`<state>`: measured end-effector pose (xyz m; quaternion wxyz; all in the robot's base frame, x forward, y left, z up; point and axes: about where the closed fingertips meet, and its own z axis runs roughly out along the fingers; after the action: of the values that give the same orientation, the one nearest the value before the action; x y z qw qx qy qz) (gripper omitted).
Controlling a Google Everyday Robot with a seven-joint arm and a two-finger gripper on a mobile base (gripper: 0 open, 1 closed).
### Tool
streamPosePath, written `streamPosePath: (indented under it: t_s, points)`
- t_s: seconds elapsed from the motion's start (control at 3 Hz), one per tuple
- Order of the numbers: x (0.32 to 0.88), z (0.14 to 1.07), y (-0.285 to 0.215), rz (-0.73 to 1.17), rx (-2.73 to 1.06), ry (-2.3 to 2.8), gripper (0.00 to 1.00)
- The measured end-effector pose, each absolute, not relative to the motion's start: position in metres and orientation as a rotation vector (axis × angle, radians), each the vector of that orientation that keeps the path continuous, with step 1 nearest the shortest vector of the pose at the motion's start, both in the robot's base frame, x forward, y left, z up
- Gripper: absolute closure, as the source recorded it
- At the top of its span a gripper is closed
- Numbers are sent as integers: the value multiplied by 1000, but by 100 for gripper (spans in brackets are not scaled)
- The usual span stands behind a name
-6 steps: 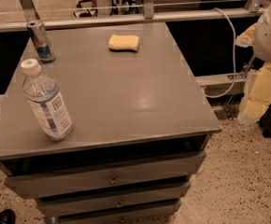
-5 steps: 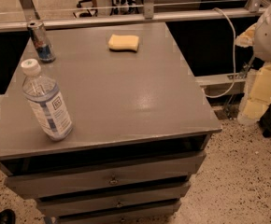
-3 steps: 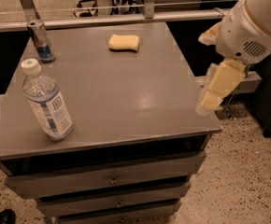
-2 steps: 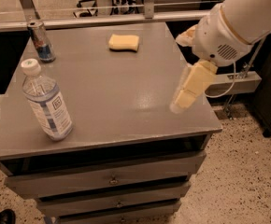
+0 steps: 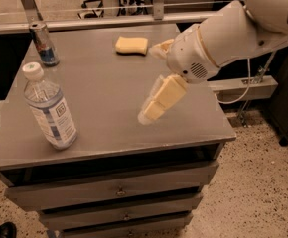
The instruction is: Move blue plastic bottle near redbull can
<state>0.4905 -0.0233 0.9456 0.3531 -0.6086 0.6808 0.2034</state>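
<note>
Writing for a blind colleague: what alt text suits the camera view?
The gripper hovers over the middle of a grey table, touching nothing. A blue plastic bottle stands front left, a redbull can back left, a yellow sponge at the back.

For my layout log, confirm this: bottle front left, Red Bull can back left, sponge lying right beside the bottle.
No. The camera view shows the sponge at the back of the table, far from the blue plastic bottle; the redbull can is back left. The gripper hovers right of centre.
</note>
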Motion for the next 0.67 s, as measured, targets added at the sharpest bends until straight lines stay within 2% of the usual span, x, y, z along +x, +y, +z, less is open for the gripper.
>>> streamPosePath:
  t_s: [0.67]
  points:
    - [463, 932, 76, 772, -1572, 1543, 0]
